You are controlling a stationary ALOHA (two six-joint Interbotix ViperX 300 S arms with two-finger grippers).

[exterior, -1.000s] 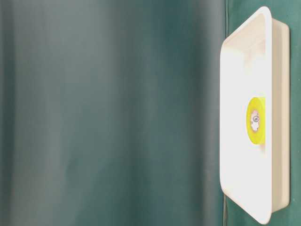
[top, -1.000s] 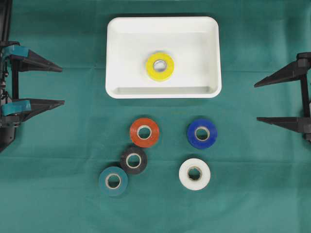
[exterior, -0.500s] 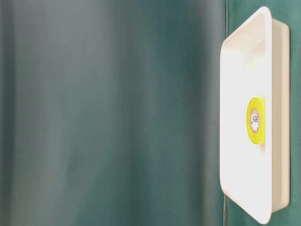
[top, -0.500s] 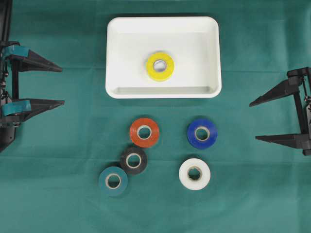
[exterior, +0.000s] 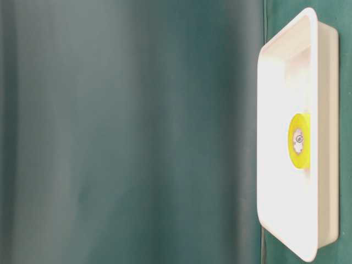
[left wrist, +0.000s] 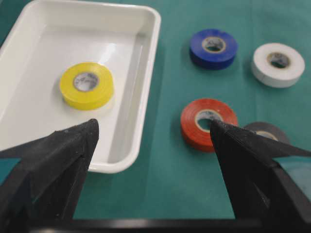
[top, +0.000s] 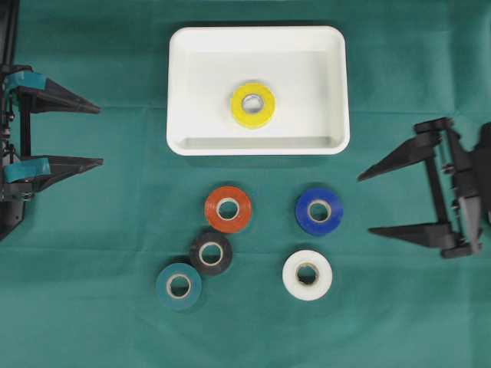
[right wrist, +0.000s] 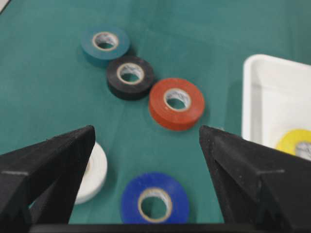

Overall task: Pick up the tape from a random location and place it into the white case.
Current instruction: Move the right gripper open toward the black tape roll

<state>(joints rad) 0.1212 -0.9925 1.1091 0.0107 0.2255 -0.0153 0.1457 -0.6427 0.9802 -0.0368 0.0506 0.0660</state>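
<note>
- Five rolls lie flat on the green cloth [top: 92,322] below the white case [top: 178,84]: orange roll [top: 228,208], blue roll [top: 319,211], black roll [top: 211,254], teal roll [top: 179,286] and white roll [top: 307,274]; black and teal touch.
- One yellow roll [top: 252,105] already sits inside the case, near its middle (flat, hole up).
- Right gripper [top: 367,203] has its claw spread wide and empty, facing the blue roll, likely its pick because that roll lies nearest.
- Left gripper [top: 100,136] is spread too, empty, parked well apart at the edge.
</note>
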